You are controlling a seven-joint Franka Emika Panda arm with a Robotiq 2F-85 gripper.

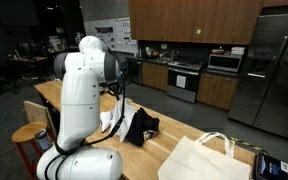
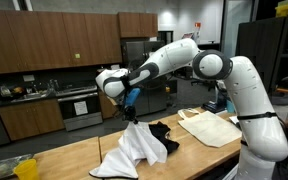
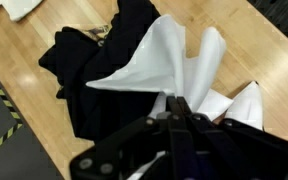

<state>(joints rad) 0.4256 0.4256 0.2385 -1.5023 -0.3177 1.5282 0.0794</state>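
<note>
the pincer, pinched tight on a peak of the white cloth, could lose it if the thin fold slips, or drag the black cloth beside it.

In the wrist view the gripper covers the spot where the white cloth meets its fingertips, probably pinched. In an exterior view the arm leaves the gripper and much of the cloth in view. The canvas bag is cut off at the near edge.

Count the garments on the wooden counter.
2: a white garment held up by the shut gripper, and a black garment lying beside it, partly under it. Others may be hidden beneath.
</note>
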